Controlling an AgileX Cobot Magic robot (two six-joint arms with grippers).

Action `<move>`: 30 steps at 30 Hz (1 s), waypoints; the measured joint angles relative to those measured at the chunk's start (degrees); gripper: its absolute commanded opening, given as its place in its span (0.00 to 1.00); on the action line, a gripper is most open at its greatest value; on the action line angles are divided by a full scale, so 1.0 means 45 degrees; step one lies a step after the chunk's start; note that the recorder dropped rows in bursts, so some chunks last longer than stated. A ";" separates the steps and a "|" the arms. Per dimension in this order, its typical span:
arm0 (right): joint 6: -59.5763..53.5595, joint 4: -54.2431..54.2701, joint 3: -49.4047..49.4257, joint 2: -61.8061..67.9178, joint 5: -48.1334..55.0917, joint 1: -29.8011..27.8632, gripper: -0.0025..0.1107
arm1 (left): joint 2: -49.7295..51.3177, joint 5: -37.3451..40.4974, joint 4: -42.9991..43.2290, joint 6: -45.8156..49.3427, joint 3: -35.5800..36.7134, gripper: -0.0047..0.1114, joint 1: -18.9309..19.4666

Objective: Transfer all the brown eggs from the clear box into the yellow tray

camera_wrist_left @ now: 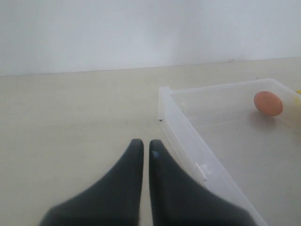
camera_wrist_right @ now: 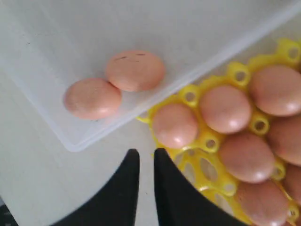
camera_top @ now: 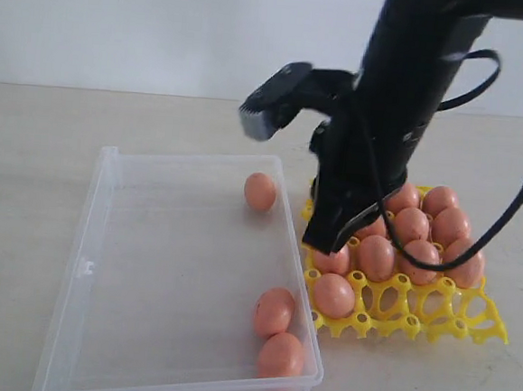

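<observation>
The outside camera shows the whole scene. The clear box lies on the left and the yellow tray just beside its right wall. The right pincer hangs over the tray's left side. The left pincer appears only in its own wrist camera. It is over bare table outside the box, with its fingers almost together and nothing between them. The right wrist camera shows the right pincer equally narrow, only a thin slit, and empty.

Three brown eggs lie in the box. Two touch each other in the corner nearest the outside camera, on the tray's side. One egg lies alone near the far wall. The other eggs fill most tray cups, though the arm hides some.

The table is pale and smooth, with a plain white wall behind. The front row of the tray has open cups, and the table left of the box is free.
</observation>
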 measured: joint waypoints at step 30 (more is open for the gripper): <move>-0.3818 -0.3956 0.0000 0.3531 -0.2727 0.2742 0.46 | 0.0000 0.0000 0.0000 0.0000 0.0000 0.08 0.0000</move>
